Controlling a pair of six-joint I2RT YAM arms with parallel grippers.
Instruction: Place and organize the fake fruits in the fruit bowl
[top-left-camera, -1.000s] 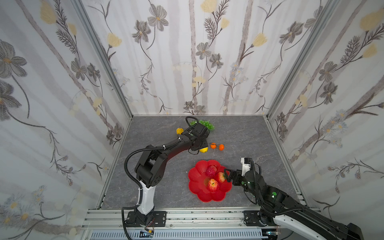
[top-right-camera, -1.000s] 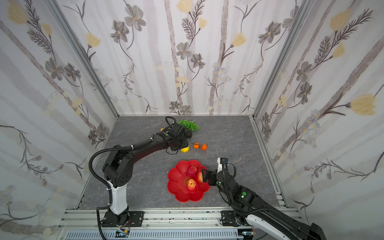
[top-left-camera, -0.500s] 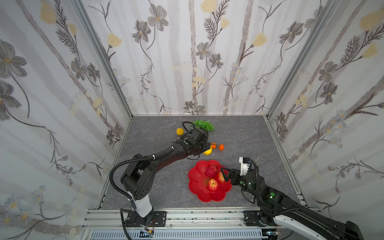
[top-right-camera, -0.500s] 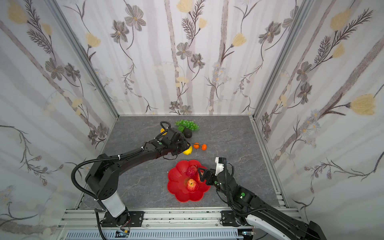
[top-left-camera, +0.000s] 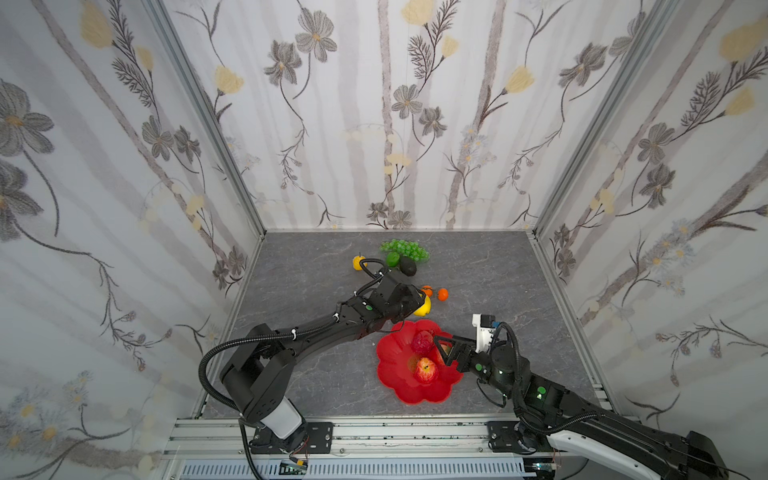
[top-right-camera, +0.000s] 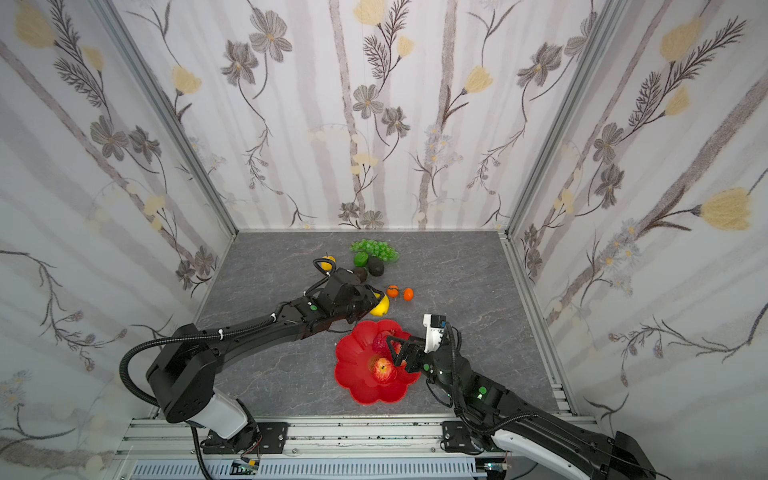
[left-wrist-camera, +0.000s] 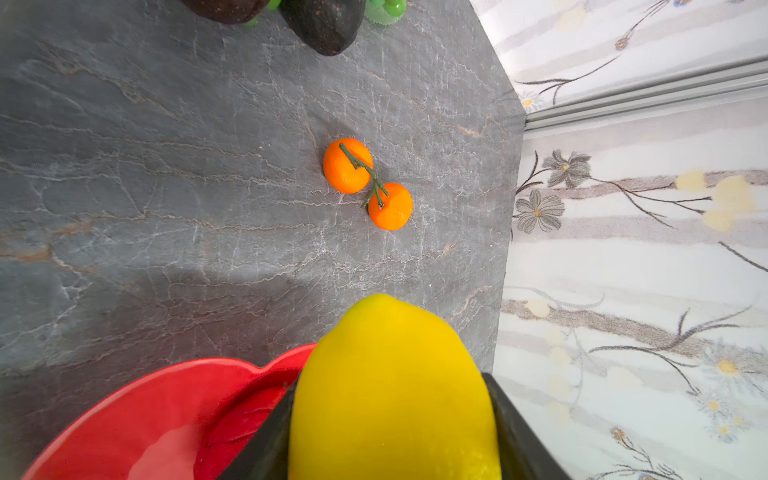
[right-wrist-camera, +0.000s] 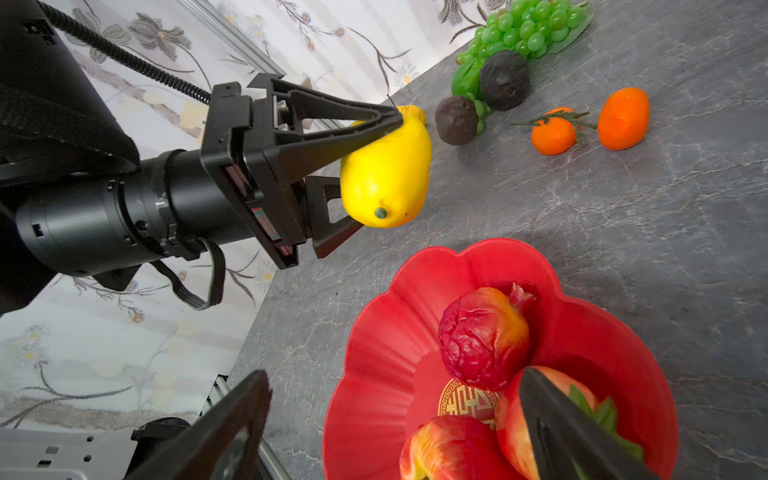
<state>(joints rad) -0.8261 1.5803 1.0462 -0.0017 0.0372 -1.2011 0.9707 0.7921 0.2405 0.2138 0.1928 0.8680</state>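
Note:
My left gripper (top-left-camera: 419, 302) is shut on a yellow lemon (top-left-camera: 425, 307) (right-wrist-camera: 386, 174) and holds it off the table just beyond the far rim of the red fruit bowl (top-left-camera: 399, 388) (left-wrist-camera: 145, 399). In the left wrist view the lemon (left-wrist-camera: 392, 395) fills the space between both fingers. My right gripper (top-left-camera: 441, 351) (right-wrist-camera: 390, 386) hangs open over the bowl's right side, one finger above a red fruit with green leaves (right-wrist-camera: 509, 415). A red apple (top-left-camera: 424, 370) and a wrinkled red fruit (top-left-camera: 422, 340) also lie in the bowl.
On the grey table behind the bowl lie two small oranges (top-left-camera: 443, 294) joined by a stem, a dark avocado (top-left-camera: 408, 266), a second one (top-right-camera: 360, 274), a green lime (top-left-camera: 392, 259), a green grape bunch (top-left-camera: 405, 248) and a yellow pear (top-left-camera: 358, 262). Walls enclose three sides.
My left gripper has carried the lemon right and nearer the bowl's far rim. My right gripper has shifted left, further over the bowl, still open.

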